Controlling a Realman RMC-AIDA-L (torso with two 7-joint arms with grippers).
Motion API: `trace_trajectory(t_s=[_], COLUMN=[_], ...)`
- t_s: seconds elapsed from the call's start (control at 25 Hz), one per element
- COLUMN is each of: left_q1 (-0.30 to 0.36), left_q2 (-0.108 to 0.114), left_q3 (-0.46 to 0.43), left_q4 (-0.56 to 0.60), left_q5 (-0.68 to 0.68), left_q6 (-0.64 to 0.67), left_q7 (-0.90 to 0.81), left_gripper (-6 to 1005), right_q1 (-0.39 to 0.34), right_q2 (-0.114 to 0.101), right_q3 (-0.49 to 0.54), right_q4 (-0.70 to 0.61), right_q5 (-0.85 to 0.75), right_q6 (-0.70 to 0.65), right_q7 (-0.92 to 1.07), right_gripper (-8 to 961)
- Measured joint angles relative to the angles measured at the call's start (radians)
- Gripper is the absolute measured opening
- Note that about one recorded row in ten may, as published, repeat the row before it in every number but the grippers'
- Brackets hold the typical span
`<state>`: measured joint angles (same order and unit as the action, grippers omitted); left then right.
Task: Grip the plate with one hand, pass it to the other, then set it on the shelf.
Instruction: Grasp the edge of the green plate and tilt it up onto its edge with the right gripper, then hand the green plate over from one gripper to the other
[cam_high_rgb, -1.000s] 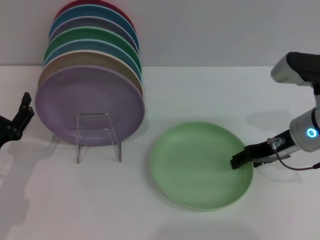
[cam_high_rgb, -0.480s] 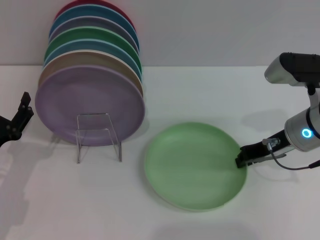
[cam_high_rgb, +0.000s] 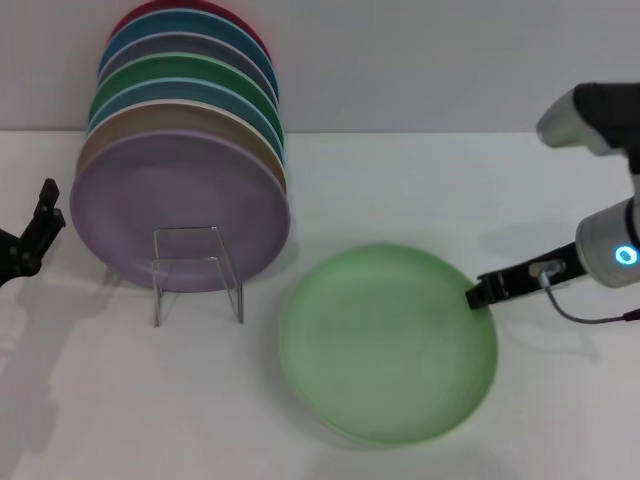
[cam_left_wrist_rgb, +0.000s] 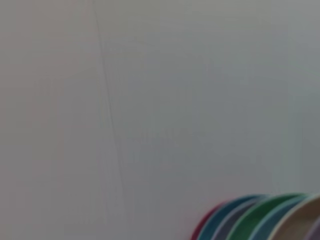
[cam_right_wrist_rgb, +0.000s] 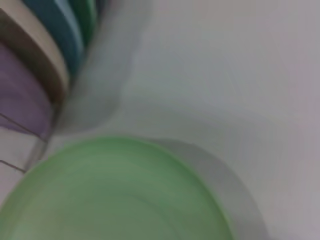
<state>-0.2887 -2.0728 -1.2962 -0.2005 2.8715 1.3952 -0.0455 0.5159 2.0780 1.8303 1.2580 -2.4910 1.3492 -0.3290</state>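
Observation:
The light mint-green plate (cam_high_rgb: 385, 345) hangs off the table, tilted, with its shadow under it. It also fills the lower part of the right wrist view (cam_right_wrist_rgb: 115, 195). My right gripper (cam_high_rgb: 480, 295), on the arm with the blue ring light, is shut on the plate's right rim. My left gripper (cam_high_rgb: 35, 235) is open and empty at the far left edge, apart from everything. The metal wire shelf (cam_high_rgb: 197, 270) stands left of the plate, with a row of plates leaning in it.
A row of coloured plates (cam_high_rgb: 185, 130) stands upright behind the shelf, with a lilac plate (cam_high_rgb: 180, 210) at the front. Their top edges show in the left wrist view (cam_left_wrist_rgb: 260, 220). The white table (cam_high_rgb: 400, 180) meets a grey wall behind.
The right gripper has lifted the mint-green plate off the table and drawn it up and slightly left. The left arm has stayed put.

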Motion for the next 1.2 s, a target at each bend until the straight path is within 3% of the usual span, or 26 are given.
trace_trajectory(t_s=[0.2,0.24,0.28,0.36,0.4,0.44,0.48,0.52,0.56,0.6,0.68,0.72,0.76,0.84,0.88,0.92,0.96,1.0,1.08,1.12,1.2], left_q1=[0.035,0.050,0.098,0.117,0.175,0.175,0.218,0.218,0.255,0.255,0.282,0.284,0.281,0.252,0.218,0.218,0.188,0.188,0.140,0.140,0.117], left_q2=[0.005,0.008,0.029,0.042,0.108,0.108,0.160,0.160,0.196,0.196,0.227,0.255,0.269,0.312,0.330,0.330,0.324,0.324,0.292,0.292,0.259], left_q3=[0.015,0.024,0.060,0.075,0.138,0.138,0.171,0.171,0.183,0.183,0.186,0.187,0.188,0.191,0.192,0.192,0.189,0.189,0.180,0.180,0.152], left_q4=[-0.093,-0.134,-0.266,-0.319,-0.552,-0.552,-0.780,-0.780,-0.997,-0.997,-1.193,-1.331,-1.380,-1.533,-1.642,-1.642,-1.713,-1.713,-1.790,-1.790,-1.801], left_q5=[0.005,0.008,0.014,0.014,0.019,0.019,0.018,0.018,0.019,0.019,0.019,0.019,0.019,0.017,0.016,0.016,0.008,0.008,-0.057,-0.057,-0.163], left_q6=[0.023,0.023,-0.007,-0.030,-0.174,-0.174,-0.373,-0.373,-0.608,-0.608,-0.832,-0.988,-1.054,-1.266,-1.432,-1.432,-1.574,-1.574,-1.778,-1.778,-1.863], left_q7=[0.004,0.003,-0.011,-0.019,-0.039,-0.039,-0.034,-0.034,-0.001,-0.001,0.028,0.028,0.024,0.011,0.011,0.011,0.034,0.034,0.136,0.136,0.251], left_gripper=[832,832,832,832,832,832,832,831,831,831,831,831,831,831,831,831,831,831,830,830,830], right_q1=[-0.150,-0.150,-0.219,-0.295,-0.330,-0.330,-0.408,-0.408,-0.440,-0.477,-0.534,-0.534,-0.550,-0.553,-0.546,-0.546,-0.531,-0.531,-0.509,-0.509,-0.495], right_q2=[0.001,0.001,0.002,0.004,0.005,0.005,0.007,0.007,0.009,0.010,0.012,0.012,0.013,0.013,0.011,0.011,0.008,0.008,0.006,0.006,0.005], right_q3=[-0.004,-0.004,-0.015,-0.031,-0.036,-0.036,-0.043,-0.043,-0.046,-0.048,-0.049,-0.049,-0.043,-0.039,-0.031,-0.031,-0.021,-0.021,-0.014,-0.014,-0.014], right_q4=[0.221,0.221,0.293,0.359,0.383,0.383,0.411,0.411,0.410,0.400,0.339,0.339,0.273,0.234,0.157,0.157,0.075,0.075,-0.023,-0.023,-0.089], right_q5=[0.100,0.100,0.122,0.150,0.175,0.175,0.252,0.252,0.294,0.348,0.497,0.497,0.624,0.686,0.808,0.808,0.931,0.931,1.089,1.089,1.208], right_q6=[-0.015,-0.015,-0.044,-0.100,-0.136,-0.136,-0.229,-0.229,-0.277,-0.337,-0.452,-0.452,-0.503,-0.519,-0.535,-0.535,-0.537,-0.537,-0.515,-0.515,-0.475], right_q7=[-0.123,-0.123,-0.179,-0.244,-0.284,-0.284,-0.384,-0.384,-0.434,-0.499,-0.676,-0.676,-0.828,-0.901,-1.038,-1.038,-1.189,-1.189,-1.405,-1.405,-1.555], right_gripper=[6,6,6,6,6,6,7,7,7,7,7,7,7,6,6,6,6,6,6,6,6])
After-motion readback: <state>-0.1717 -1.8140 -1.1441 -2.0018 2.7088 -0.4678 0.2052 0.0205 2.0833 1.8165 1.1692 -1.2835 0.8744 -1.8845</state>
